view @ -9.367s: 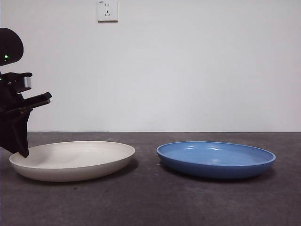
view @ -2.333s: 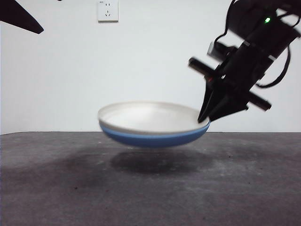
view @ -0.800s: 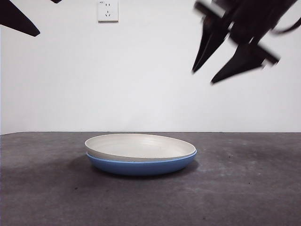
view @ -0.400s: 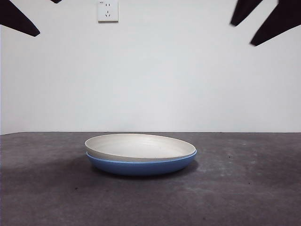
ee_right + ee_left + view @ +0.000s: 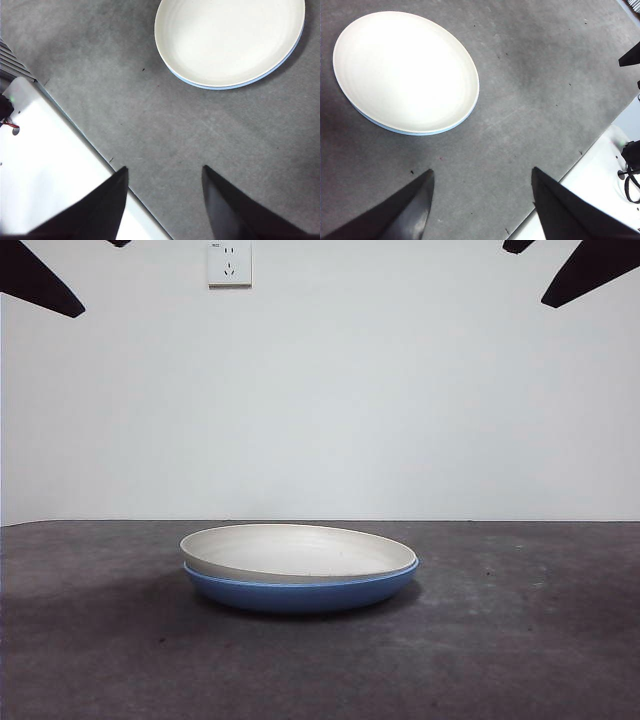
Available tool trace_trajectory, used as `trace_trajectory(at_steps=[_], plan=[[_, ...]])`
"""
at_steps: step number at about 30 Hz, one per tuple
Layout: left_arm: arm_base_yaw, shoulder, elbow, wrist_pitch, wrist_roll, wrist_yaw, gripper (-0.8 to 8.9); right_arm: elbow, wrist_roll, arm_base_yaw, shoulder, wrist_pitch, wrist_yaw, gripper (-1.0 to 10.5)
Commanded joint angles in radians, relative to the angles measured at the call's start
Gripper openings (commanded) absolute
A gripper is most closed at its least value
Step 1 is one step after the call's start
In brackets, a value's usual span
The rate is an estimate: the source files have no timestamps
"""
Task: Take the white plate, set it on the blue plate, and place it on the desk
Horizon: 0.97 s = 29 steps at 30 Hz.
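The white plate (image 5: 298, 551) lies nested in the blue plate (image 5: 300, 592), and the stack rests on the dark grey desk (image 5: 520, 640) at its middle. From above, the white plate (image 5: 405, 70) (image 5: 227, 40) covers the blue plate, whose rim shows as a thin edge (image 5: 379, 123) (image 5: 295, 46). My left gripper (image 5: 481, 181) hangs high over the desk, open and empty, away from the stack. My right gripper (image 5: 164, 176) is also raised, open and empty. In the front view, only black tips show at the top corners (image 5: 40, 280) (image 5: 590, 270).
A white wall with a socket (image 5: 228, 262) stands behind the desk. The wrist views show the desk's edge with a white base (image 5: 592, 185) (image 5: 45, 165) beyond it.
The right gripper, having let go of the stacked plates on the desk, has risen further to the top right corner. The plates have stayed still since then.
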<state>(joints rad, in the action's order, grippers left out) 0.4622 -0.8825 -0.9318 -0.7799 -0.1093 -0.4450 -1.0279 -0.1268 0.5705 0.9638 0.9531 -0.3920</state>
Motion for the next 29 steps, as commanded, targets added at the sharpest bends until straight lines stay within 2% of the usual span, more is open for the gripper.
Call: trace_trajectory(at_steps=[1,3,5,6,8,29], plan=[[0.005,-0.006,-0.009,0.008,0.019,-0.005,3.10,-0.019,0.015,0.009,0.008,-0.009,0.000,2.3],[0.005,-0.006,-0.009,0.008,0.019,-0.005,2.96,-0.019,0.015,0.009,0.008,-0.009,0.000,2.3],[0.005,-0.006,-0.009,0.008,0.019,-0.005,2.12,-0.019,0.015,0.009,0.008,-0.008,0.000,2.1],[0.005,-0.006,-0.009,0.008,0.019,-0.005,1.45,-0.019,0.015,0.010,0.008,-0.008,0.000,1.7],[0.005,-0.006,-0.009,0.008,0.019,-0.005,0.07,-0.019,0.016,0.010,0.008,-0.009,-0.001,0.1],[0.005,-0.006,-0.010,0.009,0.019,-0.005,0.10,-0.019,0.034,0.010,0.008,-0.011,0.000,0.1]])
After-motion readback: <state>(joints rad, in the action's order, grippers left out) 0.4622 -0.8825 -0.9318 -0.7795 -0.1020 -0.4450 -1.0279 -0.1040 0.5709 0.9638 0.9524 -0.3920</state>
